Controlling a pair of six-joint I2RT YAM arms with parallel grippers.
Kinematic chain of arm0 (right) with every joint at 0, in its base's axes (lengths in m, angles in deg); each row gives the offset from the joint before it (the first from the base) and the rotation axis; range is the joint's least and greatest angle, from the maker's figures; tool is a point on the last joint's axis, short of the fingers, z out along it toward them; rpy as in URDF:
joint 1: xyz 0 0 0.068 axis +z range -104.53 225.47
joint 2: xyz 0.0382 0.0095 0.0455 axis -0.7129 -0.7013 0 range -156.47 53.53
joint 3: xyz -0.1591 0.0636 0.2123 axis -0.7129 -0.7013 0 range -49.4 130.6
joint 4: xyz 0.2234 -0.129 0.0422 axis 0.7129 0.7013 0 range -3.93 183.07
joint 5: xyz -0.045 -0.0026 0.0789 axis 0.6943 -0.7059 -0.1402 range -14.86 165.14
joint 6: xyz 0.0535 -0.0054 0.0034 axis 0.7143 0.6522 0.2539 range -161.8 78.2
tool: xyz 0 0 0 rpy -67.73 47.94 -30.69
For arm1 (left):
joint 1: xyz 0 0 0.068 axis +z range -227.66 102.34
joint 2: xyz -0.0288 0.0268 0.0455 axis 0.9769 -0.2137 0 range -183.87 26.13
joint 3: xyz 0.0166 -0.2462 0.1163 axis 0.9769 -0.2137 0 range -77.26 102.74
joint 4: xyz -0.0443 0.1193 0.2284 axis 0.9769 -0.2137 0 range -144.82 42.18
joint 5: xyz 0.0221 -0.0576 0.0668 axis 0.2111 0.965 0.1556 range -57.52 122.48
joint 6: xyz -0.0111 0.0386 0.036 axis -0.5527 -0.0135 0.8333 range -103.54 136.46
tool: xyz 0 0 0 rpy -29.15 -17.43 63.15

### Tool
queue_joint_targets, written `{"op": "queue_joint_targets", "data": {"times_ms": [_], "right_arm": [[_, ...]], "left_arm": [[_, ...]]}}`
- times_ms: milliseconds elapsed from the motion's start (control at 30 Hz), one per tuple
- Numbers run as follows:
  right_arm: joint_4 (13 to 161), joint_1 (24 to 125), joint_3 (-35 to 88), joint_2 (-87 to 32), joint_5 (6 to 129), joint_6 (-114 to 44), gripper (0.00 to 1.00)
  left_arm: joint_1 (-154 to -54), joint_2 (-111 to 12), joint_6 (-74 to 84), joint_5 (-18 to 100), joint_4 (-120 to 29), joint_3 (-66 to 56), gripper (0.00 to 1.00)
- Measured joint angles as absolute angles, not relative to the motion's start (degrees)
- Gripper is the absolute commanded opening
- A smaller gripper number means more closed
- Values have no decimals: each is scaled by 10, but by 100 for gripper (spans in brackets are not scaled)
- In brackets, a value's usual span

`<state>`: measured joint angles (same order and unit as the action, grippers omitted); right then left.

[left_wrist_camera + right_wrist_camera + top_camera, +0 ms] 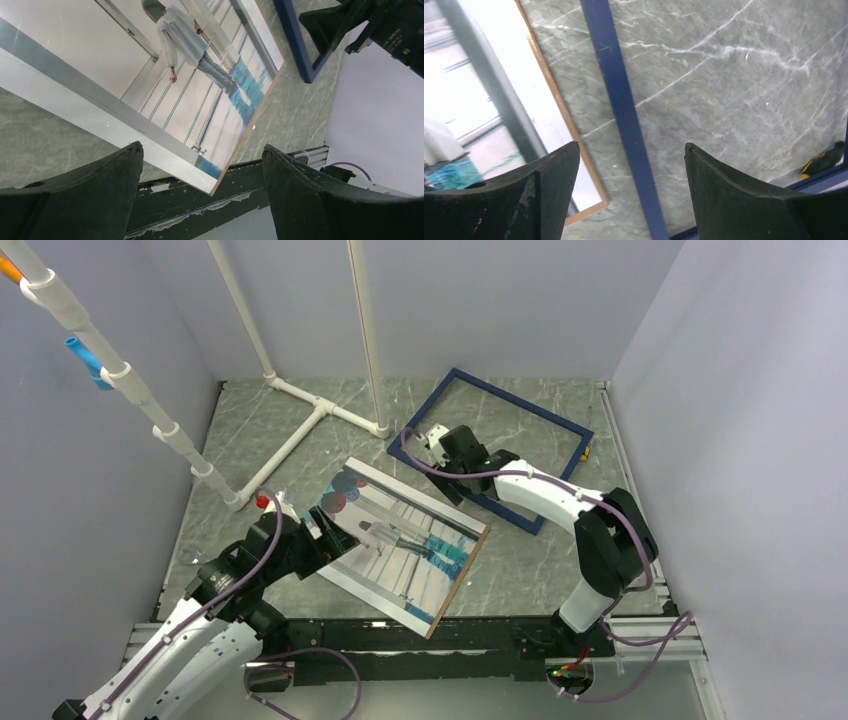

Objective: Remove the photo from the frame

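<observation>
The photo [405, 545], a glossy print with a pale striped scene and a small figure, lies flat on the table on a brown-edged board. It is separate from the frame [520, 402], a thin navy rectangle lying empty behind it on the right. My left gripper [330, 540] hovers open by the photo's left side. In the left wrist view the photo [175, 85] fills the space ahead of the left gripper [202, 150], untouched. My right gripper [432, 452] is open over the frame's left part, and one frame bar [621, 100] runs between the wide jaws of the right gripper [631, 147].
A white pipe structure [300, 420] stands at the back left. Grey walls close in three sides. A black rail [450, 635] runs along the near edge, under the photo's near corner. A small yellow-black item [824, 162] sits at the frame's right corner.
</observation>
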<state>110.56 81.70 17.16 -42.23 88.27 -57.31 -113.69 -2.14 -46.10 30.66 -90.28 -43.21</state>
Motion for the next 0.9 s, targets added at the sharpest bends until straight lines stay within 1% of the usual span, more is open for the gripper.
{"op": "queue_joint_targets", "data": {"times_ms": [67, 133, 167, 267, 333, 467, 600, 633, 700, 733, 800, 867, 900], "right_arm": [[1103, 833, 163, -409, 900, -546, 91], [1104, 835, 155, -402, 919, -500, 99], [1105, 834, 150, -399, 925, -477, 100], [1103, 829, 117, -376, 923, -411, 100], [1101, 822, 85, -341, 898, -366, 100], [1066, 787, 11, -249, 789, -284, 100], [1035, 746, -46, -199, 723, -232, 100], [1031, 737, -55, -193, 713, -225, 99], [1021, 713, -79, -185, 692, -210, 90], [1018, 699, -88, -183, 680, -205, 89], [1017, 674, -97, -184, 661, -200, 90], [1014, 653, -98, -185, 639, -197, 98], [1008, 647, -98, -183, 632, -195, 99]], "left_arm": [[-1137, -25, -461, 310, -903, -433, 91], [-1137, -25, -461, 311, -903, -433, 91], [-1137, -23, -461, 312, -903, -434, 91], [-1137, -14, -461, 313, -899, -447, 91], [-1137, -11, -461, 316, -896, -455, 91], [-1137, -15, -457, 331, -875, -468, 91], [-1137, -44, -456, 352, -843, -474, 91], [-1137, -56, -455, 358, -830, -476, 91], [-1137, -79, -455, 368, -806, -482, 91], [-1137, -88, -455, 373, -795, -484, 91], [-1137, -110, -455, 383, -775, -489, 91], [-1137, -130, -455, 393, -757, -491, 91], [-1137, -139, -455, 398, -746, -492, 91]]}}
